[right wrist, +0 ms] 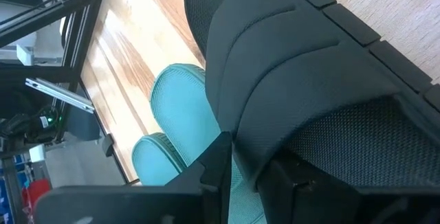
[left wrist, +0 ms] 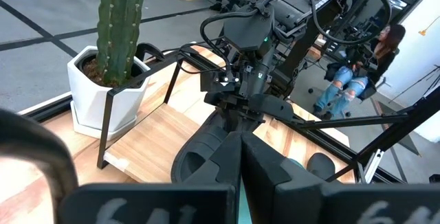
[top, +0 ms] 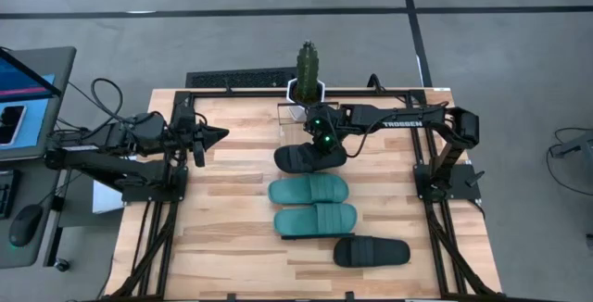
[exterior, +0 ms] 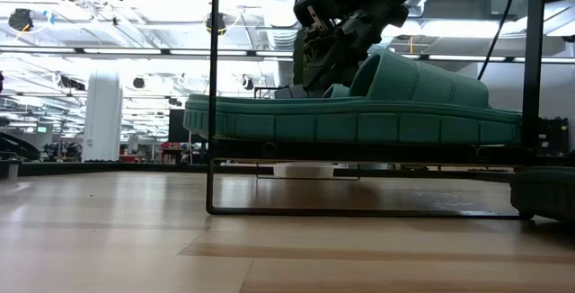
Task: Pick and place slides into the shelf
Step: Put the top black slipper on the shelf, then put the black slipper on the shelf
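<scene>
**Right arm grips a black slide over the shelf**

The right gripper (top: pixel 324 144) reaches across the wooden table (top: pixel 232 256) and holds a black slide (top: pixel 310 158) by its ribbed strap, its fingers (right wrist: pixel 220 159) closed on that strap in the right wrist view. The slide is over the light-wood shelf (top: pixel 292 121), near the white pot holding a cactus (top: pixel 308 66). Two teal-green slides (top: pixel 310 189) lie side by side at the middle of the table, the nearer one (top: pixel 315 220) just beside the first. A second black slide (top: pixel 372 251) lies apart from them, toward the table's near edge. The left gripper (top: pixel 215 135) waits over the table's left side, well apart from the sandals, its fingers drawn together to a point. In the left wrist view, a person (left wrist: pixel 357 66) sits in the room beyond the table.
</scene>
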Robot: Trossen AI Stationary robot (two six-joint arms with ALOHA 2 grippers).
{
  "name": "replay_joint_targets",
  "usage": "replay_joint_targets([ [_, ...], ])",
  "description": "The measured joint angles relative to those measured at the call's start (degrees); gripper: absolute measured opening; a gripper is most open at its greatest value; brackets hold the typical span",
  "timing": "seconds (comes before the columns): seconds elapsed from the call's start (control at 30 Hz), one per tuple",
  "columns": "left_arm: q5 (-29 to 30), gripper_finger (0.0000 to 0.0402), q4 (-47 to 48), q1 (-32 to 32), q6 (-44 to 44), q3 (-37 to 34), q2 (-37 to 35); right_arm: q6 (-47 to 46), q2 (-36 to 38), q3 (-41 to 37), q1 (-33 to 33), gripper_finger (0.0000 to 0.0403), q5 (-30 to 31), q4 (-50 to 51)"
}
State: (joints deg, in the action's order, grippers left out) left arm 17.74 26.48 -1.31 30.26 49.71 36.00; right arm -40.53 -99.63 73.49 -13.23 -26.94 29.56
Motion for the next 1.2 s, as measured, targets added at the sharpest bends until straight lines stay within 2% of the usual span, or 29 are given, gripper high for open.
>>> replay_joint_targets([
  [0.13, 0.00, 0.0000, 0.00, -0.02, 0.00, 0.00, 0.01, 0.00, 0.00, 0.00, 0.00, 0.0067, -0.05, 0.00],
  [0.57, -0.02, 0.0000, 0.02, 0.00, 0.00, 0.00, -0.01, 0.06, 0.00, 0.00, 0.00, 0.0153, 0.37, 0.44],
  [1.2, -0.04, 0.0000, 0.08, 0.00, 0.00, 0.00, -0.01, 0.04, 0.00, 0.00, -0.02, 0.0208, 4.00, 2.37],
])
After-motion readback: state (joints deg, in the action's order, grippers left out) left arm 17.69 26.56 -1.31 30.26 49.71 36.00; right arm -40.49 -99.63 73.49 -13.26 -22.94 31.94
